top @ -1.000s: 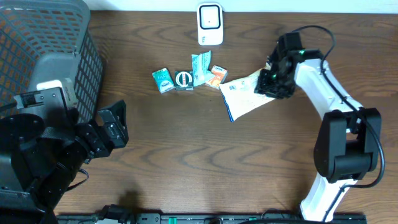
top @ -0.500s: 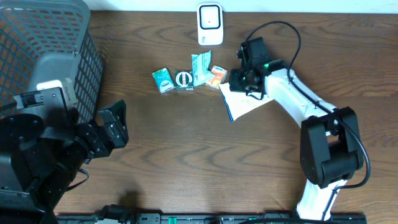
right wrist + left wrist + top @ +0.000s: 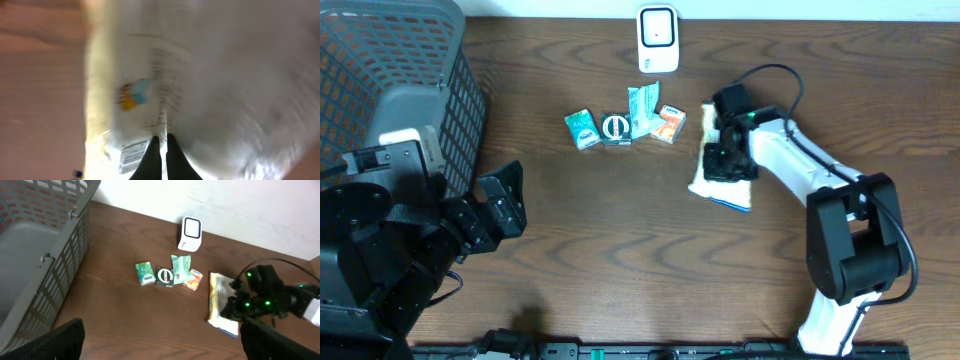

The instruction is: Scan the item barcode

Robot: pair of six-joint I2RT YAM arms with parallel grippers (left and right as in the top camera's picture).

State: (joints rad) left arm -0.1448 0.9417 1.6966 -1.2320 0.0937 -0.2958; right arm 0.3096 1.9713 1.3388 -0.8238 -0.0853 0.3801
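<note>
The right arm's fingers (image 3: 154, 159) are clenched together on the film of the white packet (image 3: 722, 193). The packet sits right of centre in the overhead frame, below and right of the white scanner (image 3: 658, 38) and just right of the row of small boxes (image 3: 620, 125), and its barcode (image 3: 131, 156) shows at the lower left of the right wrist view. The left arm's fingers (image 3: 60, 342) are spread wide and released at the lower left of the overhead frame, beside the grey basket (image 3: 410, 60) on the tabletop (image 3: 620, 260).
</note>
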